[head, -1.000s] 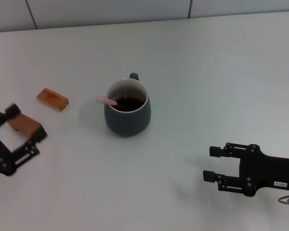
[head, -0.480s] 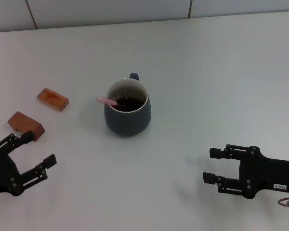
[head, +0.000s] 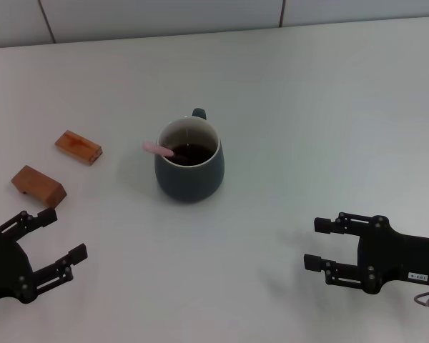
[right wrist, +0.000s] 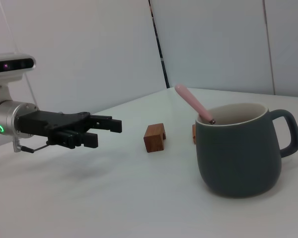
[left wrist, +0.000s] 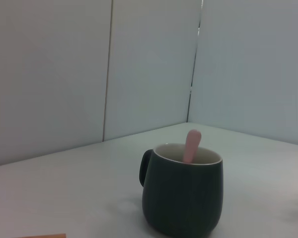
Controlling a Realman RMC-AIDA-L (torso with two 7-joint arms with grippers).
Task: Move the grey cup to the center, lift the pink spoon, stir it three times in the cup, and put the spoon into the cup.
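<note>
Item: rounded slate-grey cup (head: 189, 163), mid-counter, holding slim pink-handled spoon (head: 159, 149) (handle leaning left over rim). I read both tools clear: left tool (head: 48, 237) near-left, open, empty; right tool (head: 322, 244) near-right, open, empty. Left has drawn nearer me, off the wooden blocks (head: 38, 184).

Black left gripper (head: 56, 235): low at near-left, fingers spread apart, holding nothing. Black right gripper (head: 318, 244): low at near-right, fingers parted, holding nothing.
</note>
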